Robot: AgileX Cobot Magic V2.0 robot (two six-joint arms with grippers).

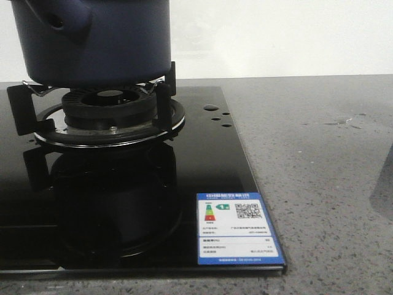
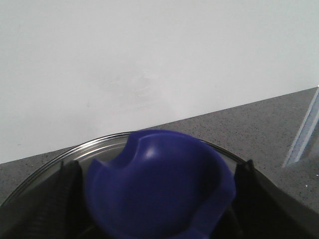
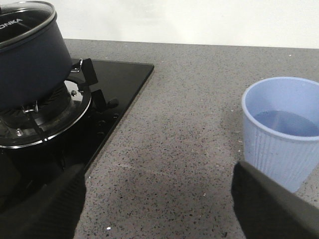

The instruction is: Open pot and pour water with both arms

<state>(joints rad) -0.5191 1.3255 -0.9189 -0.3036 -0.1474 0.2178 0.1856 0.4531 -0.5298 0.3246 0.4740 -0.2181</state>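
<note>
The dark navy-blue pot (image 1: 92, 37) stands on the burner grate of a gas stove; its top is cut off in the front view. In the right wrist view the pot (image 3: 30, 64) still carries its glass lid (image 3: 22, 17). My left gripper (image 2: 158, 199) is open, its fingers (image 2: 67, 199) standing wide on both sides of the lid's blue knob (image 2: 159, 184), above the lid's glass (image 2: 99, 149). My right gripper (image 3: 158, 199) is open and empty over the grey counter, between the stove and a pale blue cup (image 3: 281, 132) holding water. Neither gripper shows in the front view.
The black glass stove top (image 1: 123, 203) has a raised burner (image 1: 110, 104), grate prongs and a label sticker (image 1: 236, 227) at its near corner. The speckled grey counter (image 1: 319, 153) lies right of it, with a white wall behind.
</note>
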